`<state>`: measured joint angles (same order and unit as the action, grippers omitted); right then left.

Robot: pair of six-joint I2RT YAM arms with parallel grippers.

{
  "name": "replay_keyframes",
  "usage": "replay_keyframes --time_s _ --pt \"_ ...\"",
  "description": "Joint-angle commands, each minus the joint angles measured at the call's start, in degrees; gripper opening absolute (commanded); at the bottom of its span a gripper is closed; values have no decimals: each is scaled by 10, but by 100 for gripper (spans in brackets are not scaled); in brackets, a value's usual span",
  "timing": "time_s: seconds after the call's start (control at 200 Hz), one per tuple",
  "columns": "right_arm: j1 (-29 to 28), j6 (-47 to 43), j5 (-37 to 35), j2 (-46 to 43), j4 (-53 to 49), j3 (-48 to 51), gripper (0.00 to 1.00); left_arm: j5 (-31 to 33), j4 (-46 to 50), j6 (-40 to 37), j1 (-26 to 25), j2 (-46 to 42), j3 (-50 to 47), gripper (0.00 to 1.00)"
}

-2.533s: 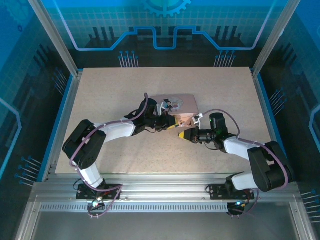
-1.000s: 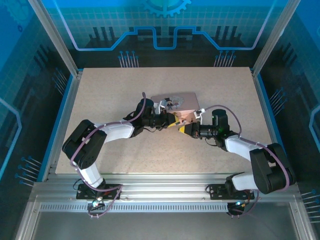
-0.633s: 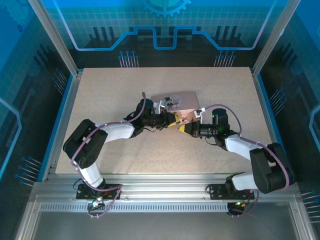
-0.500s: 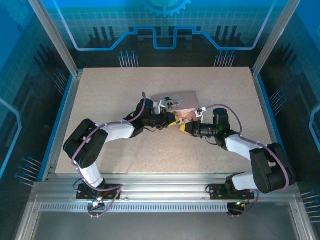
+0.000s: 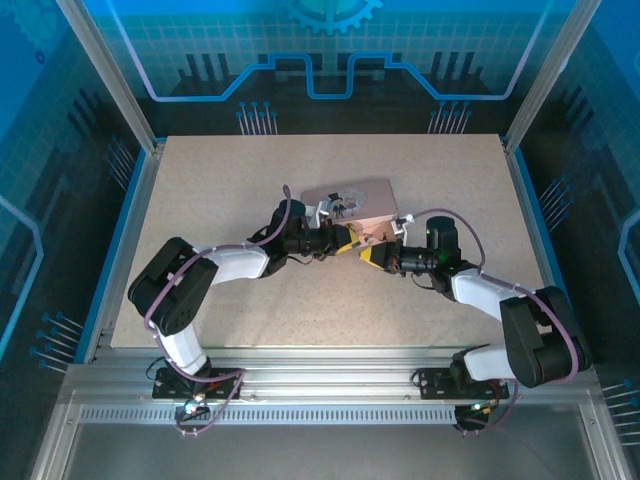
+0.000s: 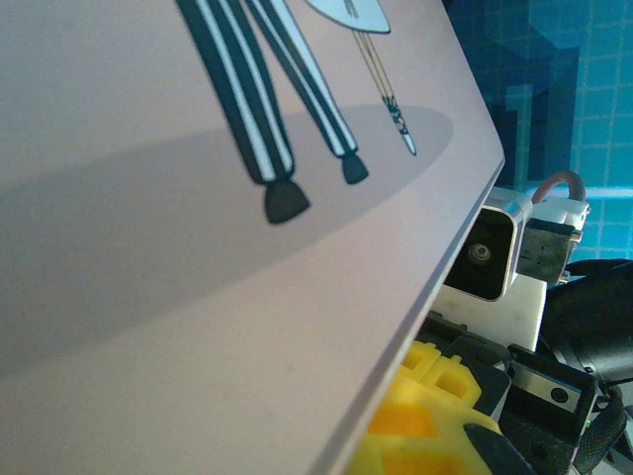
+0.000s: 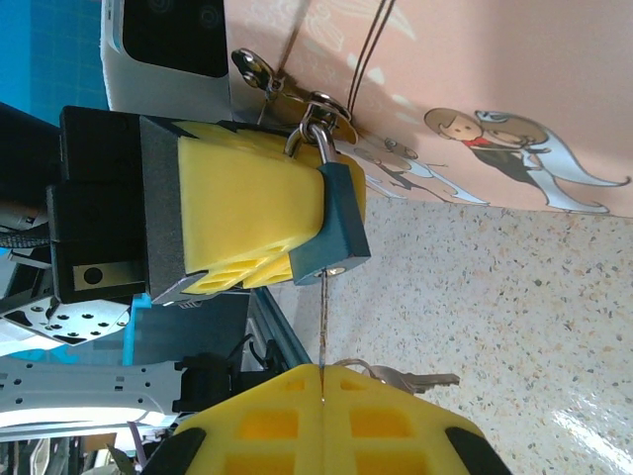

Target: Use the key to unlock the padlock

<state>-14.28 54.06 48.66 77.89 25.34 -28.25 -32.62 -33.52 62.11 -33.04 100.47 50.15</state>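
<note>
In the right wrist view the thin dark metal key is a bare line, its head hidden between the right pincer's pressed-together yellow pads, which the bottom edge cuts off. The small dark-grey metal padlock and the key are too small to tell from above.

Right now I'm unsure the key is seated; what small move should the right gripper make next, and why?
Probably ease the right gripper toward the padlock: the key touches its underside by the keyhole, depth unclear, and the shackle is closed.

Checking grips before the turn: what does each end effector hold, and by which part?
Left end effector: the padlock, by its body. Right end effector: the key, by its head end.
</note>
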Motion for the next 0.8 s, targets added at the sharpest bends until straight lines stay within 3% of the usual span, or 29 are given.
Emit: replay_keyframes --time_s 0.0,0.796 --pt "1 1 -6 -5 2 -7 0 -68 -49 9 -8 4 -4 6" --pt "-9 14 -24 14 19 -12 0 -75 -64 16 -8 3 -7 6"
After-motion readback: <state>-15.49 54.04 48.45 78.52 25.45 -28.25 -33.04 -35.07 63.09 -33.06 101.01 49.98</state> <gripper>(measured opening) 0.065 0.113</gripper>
